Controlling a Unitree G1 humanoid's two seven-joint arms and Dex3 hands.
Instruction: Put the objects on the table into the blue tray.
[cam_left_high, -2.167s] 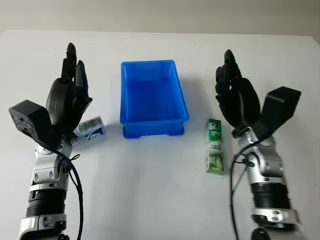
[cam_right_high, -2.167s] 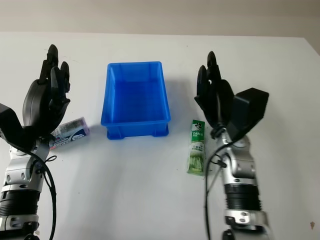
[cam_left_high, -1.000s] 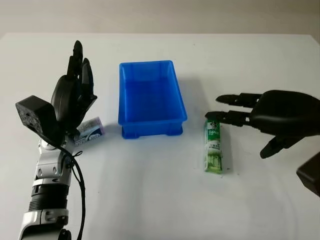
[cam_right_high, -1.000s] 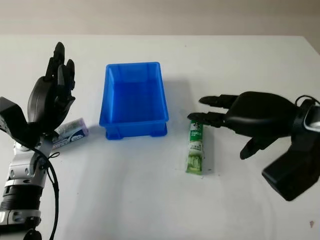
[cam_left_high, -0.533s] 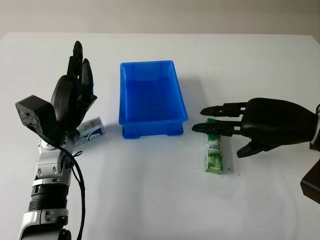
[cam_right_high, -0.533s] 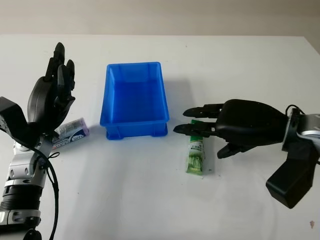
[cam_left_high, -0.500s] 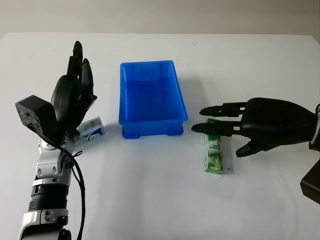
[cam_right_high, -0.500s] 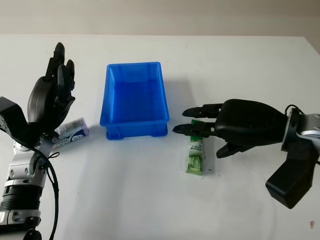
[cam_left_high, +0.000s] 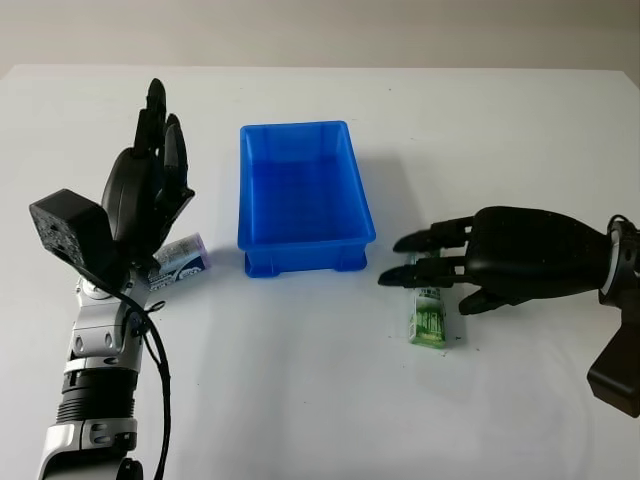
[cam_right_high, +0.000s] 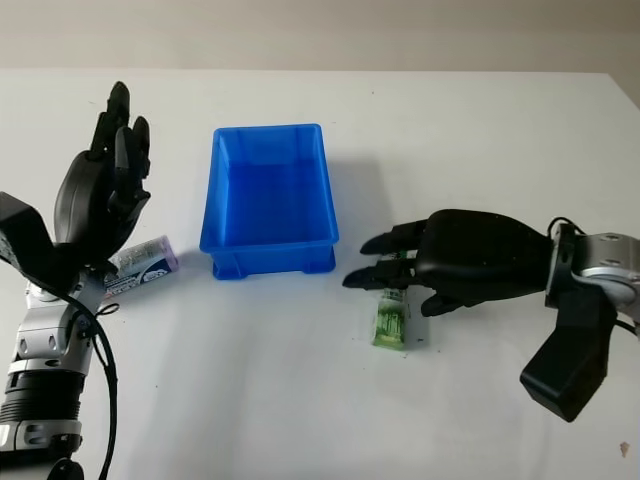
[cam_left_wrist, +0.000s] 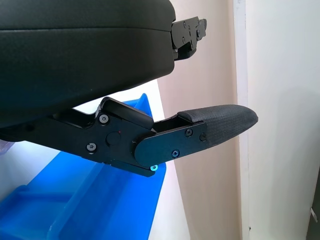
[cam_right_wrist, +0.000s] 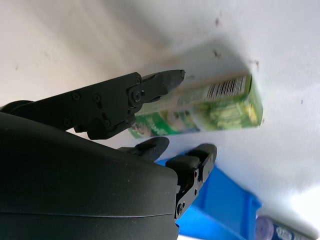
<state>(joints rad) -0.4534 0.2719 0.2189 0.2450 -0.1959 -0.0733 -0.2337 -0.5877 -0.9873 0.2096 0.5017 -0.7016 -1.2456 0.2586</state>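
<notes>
The blue tray (cam_left_high: 305, 198) stands near the middle of the white table (cam_left_high: 300, 400), a rectangular plastic bin with sloping walls, a rolled rim and nothing visible inside it. To its right, just off the tray's near right corner, lies the green carton (cam_left_high: 428, 316), a slim rectangular box lying flat on its long side, printed in green with a pale plant pattern; the right wrist view shows a barcode on a white panel near one end (cam_right_wrist: 225, 88). The right hand (cam_left_high: 470, 262) reaches in from the right, low over the upper half of the carton, with two fingers (cam_left_high: 418, 272) extended toward the tray and the thumb (cam_right_wrist: 150, 86) on the opposite side of the box. The digits bracket the carton without gripping it; the hand is unclenched and holds nothing, and whether any digit touches the box cannot be determined. On the far side of the tray, to its left, lies a small packet (cam_left_high: 181, 262) with a white and blue label and a purple end, flat on the table and partly hidden behind the left hand. The left hand (cam_left_high: 150, 195) is raised upright above the table at the left, empty and uncurled, holding nothing. The packet and the carton are both outside the tray, well apart from each other.
</notes>
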